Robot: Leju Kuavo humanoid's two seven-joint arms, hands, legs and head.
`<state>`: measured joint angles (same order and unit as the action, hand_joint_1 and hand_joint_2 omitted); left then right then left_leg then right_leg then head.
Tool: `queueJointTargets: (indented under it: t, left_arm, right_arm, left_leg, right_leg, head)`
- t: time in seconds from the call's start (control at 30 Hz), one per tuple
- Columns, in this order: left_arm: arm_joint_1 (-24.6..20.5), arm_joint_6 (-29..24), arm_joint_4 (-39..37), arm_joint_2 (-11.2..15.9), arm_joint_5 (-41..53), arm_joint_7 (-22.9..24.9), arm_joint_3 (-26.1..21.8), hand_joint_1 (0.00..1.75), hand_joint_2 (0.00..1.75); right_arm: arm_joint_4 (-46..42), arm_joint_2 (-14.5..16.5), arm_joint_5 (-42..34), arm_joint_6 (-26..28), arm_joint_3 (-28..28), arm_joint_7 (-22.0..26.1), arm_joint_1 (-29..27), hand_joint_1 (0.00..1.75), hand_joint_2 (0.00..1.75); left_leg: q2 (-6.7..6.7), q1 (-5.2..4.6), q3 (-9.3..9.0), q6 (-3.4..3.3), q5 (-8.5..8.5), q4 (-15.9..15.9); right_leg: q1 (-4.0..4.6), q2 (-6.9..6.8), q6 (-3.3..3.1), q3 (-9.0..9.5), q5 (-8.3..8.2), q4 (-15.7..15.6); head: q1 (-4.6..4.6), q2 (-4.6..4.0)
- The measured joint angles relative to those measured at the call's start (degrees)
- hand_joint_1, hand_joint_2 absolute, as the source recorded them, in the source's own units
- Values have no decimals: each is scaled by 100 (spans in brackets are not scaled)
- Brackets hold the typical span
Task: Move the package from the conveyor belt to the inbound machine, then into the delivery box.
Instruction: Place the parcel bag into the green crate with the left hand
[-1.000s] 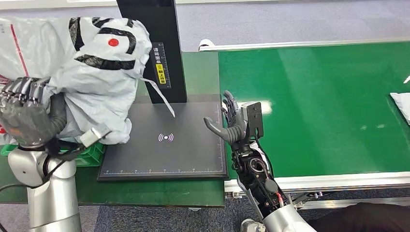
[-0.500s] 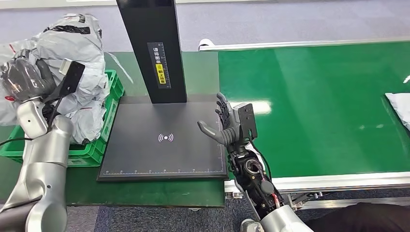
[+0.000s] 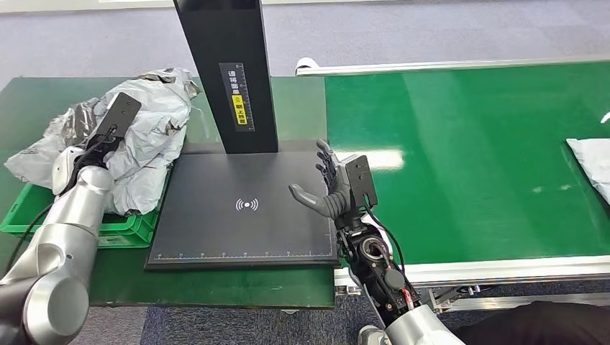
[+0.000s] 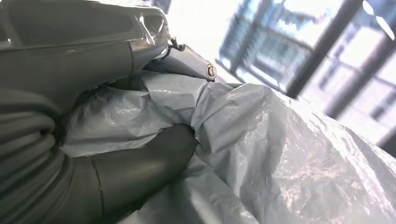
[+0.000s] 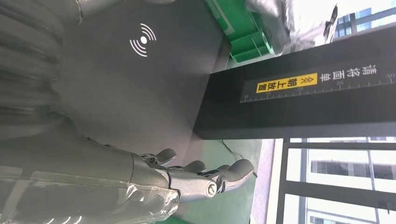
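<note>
- Package (image 3: 144,136): a crumpled grey plastic mailer bag lies in the green delivery box (image 3: 108,230) at the left end of the green worktop (image 3: 230,287), bulging over the box's rim and reaching toward the left edge of the inbound machine's black plate (image 3: 244,215).
- Left hand (image 4: 130,172): seen from the left wrist, its thick thumb and dark fingers are closed on folds of the package's plastic, so it holds the bag; from the head view the hand itself is hidden behind the wrist camera and the bag.
- Right hand (image 3: 327,187): it hovers at the right edge of the black plate, upright, fingers spread and thumb pointing toward the plate's wireless symbol (image 3: 247,205); it holds nothing and touches nothing that I can see.
- Inbound machine: the black column (image 3: 230,72) rises from the plate's far edge, with a yellow label and a scale on its front face.
- Conveyor belt (image 3: 475,158): the green belt runs along the right side of the worktop; another pale mailer (image 3: 593,162) lies at its far right edge, well apart from both hands.
</note>
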<state>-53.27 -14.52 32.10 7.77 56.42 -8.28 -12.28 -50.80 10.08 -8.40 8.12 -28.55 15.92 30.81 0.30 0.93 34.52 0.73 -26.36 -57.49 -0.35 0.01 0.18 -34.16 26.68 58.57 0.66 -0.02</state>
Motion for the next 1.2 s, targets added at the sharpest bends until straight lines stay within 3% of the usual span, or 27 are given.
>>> queueJointTargets:
  t: [0.47, 0.5, 0.53, 0.63, 0.7, 0.8, 0.93, 1.0, 1.2]
  left_arm:
    - [-172, 196, -277, -87, -211, -85, -50, 168, 175]
    - [-173, 211, -284, -89, -226, -89, -50, 155, 175]
    - [-174, 224, -287, -91, -246, -90, -50, 128, 175]
    - [-171, 92, -287, -94, -188, 13, -14, 25, 175]
    - [-166, -102, -287, -99, -81, 129, 61, 1, 175]
    - [-138, -473, -280, -107, 115, 309, 215, 0, 175]
    - [-66, -1713, -224, -67, 910, 891, 627, 0, 175]
    - [-26, -2119, -128, -29, 1069, 918, 793, 0, 175]
    - [455, -2341, 940, 7, 1941, 610, 709, 0, 175]
  right_arm:
    - [-1, 0, 37, -8, 2, -3, 0, 0, 175]
    - [-2, 0, 45, -8, 2, -3, 0, 0, 175]
    - [-7, 0, 56, -8, 2, -3, -1, 0, 175]
    - [-55, 0, 125, 0, 2, -14, -4, 0, 175]
    - [-99, 0, 172, 11, 2, -36, -8, 0, 175]
    - [-138, 0, 228, 14, 2, -57, -14, 0, 175]
    - [-144, 1, 303, -2, 2, -58, -25, 0, 175]
    - [-150, 6, 310, 10, 2, -45, -38, 0, 175]
    - [-208, 7, 255, 5, 4, 13, -121, 0, 175]
  left_leg:
    - [-2, 0, 1, 0, 0, 0]
    - [-2, 0, 1, 0, 0, 0]
    - [-2, 0, 1, 0, 0, 0]
    - [-2, 0, 1, 0, 0, 0]
    - [-2, 0, 1, 0, 0, 0]
    - [-1, 0, 2, 0, 0, 0]
    - [-1, 0, 3, 0, 0, 0]
    - [-4, 0, 3, 0, 0, 0]
    - [3, 0, 4, 0, -1, 1]
  right_leg:
    - [0, 0, 0, 0, 0, 0]
    - [0, 0, 0, 0, 0, 0]
    - [0, 0, 0, 0, 0, 0]
    - [0, 0, 0, 0, 0, 0]
    - [0, 0, 0, -1, 0, 0]
    - [0, 0, 0, -1, 0, 0]
    - [0, -1, 0, 0, 1, 0]
    - [0, -1, 0, 0, 1, 0]
    - [0, 1, 0, -3, 1, 0]
  head:
    - [-1, 0]
    - [-1, 0]
    - [-1, 1]
    - [-1, 2]
    - [-1, 1]
    - [0, 0]
    - [-1, 0]
    - [-1, 0]
    - [-1, 1]
